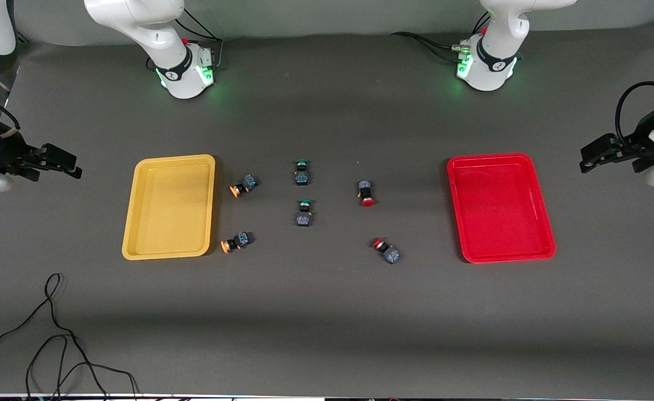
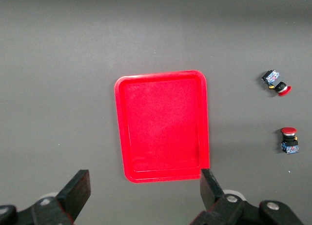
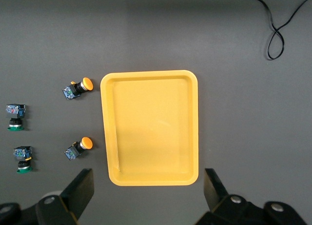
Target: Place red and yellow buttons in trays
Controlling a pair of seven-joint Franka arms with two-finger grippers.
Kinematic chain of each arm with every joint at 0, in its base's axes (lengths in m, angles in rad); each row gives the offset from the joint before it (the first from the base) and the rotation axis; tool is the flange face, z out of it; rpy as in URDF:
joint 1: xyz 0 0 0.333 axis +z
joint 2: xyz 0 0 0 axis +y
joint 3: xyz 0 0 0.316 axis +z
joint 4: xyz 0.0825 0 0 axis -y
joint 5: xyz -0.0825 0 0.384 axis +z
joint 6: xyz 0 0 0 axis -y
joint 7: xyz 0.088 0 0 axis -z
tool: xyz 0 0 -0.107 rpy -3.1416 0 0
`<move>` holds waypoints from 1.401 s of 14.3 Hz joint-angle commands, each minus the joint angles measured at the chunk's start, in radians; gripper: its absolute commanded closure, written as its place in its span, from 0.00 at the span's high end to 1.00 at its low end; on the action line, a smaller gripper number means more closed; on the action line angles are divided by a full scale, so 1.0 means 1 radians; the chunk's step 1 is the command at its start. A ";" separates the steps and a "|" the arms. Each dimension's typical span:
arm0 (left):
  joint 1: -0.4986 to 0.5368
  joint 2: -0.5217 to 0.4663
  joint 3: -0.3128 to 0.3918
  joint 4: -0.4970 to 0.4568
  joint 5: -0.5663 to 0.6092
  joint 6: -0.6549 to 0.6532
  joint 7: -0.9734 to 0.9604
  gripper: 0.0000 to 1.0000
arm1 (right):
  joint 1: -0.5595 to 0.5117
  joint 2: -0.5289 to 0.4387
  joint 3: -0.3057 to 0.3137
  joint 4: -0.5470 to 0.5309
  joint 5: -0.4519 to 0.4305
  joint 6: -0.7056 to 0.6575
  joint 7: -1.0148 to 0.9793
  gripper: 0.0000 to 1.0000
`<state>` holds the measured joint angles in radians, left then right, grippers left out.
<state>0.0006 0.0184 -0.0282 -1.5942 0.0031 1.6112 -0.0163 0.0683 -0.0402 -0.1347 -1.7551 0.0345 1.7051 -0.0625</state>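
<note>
So the layout looks pretty deliberate: the yellow tray (image 1: 169, 207) sits toward the right arm's end of the table and the red tray (image 1: 500, 208) toward the left arm's end, and each colour of button is parked on its own tray's side. My guess is that's so each arm only has to deal with its own colour and make a short hop

Both trays have nothing in them, so none of the sorting is done yet

The two yellow buttons are just beside the yellow tray's inner edge, one farther from the front camera (image 1: 243, 186) and one nearer (image 1: 235, 242), both tipped on their sides with the orange caps pointing toward the tray. The red ones sit between the middle and the red tray, well apart from it: the farther red button (image 1: 365, 193) with its cap pointing toward the front camera, the nearer red button (image 1: 385, 250) lying at an angle. The two green buttons (image 1: 303, 192) are in the centre, one above the other in the front view, and I'd say they're meant to be left alone

Pincers: the right gripper (image 3: 148, 193) hangs beyond the yellow tray's outer end, fingers spread wide, holding nothing and touching nothing. The left gripper (image 2: 145, 191) does the same beyond the red tray, wide apart and empty. Both arms look like they're just waiting up high
</note>
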 commanded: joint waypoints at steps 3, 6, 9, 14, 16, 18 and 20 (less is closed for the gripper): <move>-0.001 -0.002 -0.001 0.011 -0.011 -0.013 -0.007 1.00 | 0.010 0.026 -0.008 0.036 0.021 -0.061 -0.004 1.00; -0.001 0.000 -0.001 0.013 -0.012 -0.013 -0.011 1.00 | 0.016 0.068 -0.002 0.025 0.152 -0.052 0.168 1.00; -0.002 0.003 -0.001 0.010 -0.014 -0.019 -0.013 1.00 | 0.077 0.074 -0.002 -0.039 0.182 -0.026 0.347 1.00; -0.100 0.003 -0.076 -0.009 -0.014 -0.028 -0.201 1.00 | 0.277 0.062 -0.002 -0.284 0.168 0.222 0.781 1.00; -0.175 0.023 -0.101 -0.012 -0.014 -0.004 -0.314 1.00 | 0.346 0.063 -0.002 -0.424 0.168 0.399 0.893 1.00; -0.264 0.049 -0.104 -0.029 -0.015 0.050 -0.417 1.00 | 0.434 0.082 -0.002 -0.547 0.168 0.574 0.973 1.00; -0.342 0.064 -0.104 -0.107 -0.012 0.174 -0.525 1.00 | 0.507 0.147 -0.002 -0.602 0.168 0.706 1.045 1.00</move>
<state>-0.2741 0.0731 -0.1462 -1.6301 -0.0127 1.6869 -0.4488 0.5068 0.0753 -0.1252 -2.2968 0.1993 2.3007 0.9017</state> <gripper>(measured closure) 0.000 0.000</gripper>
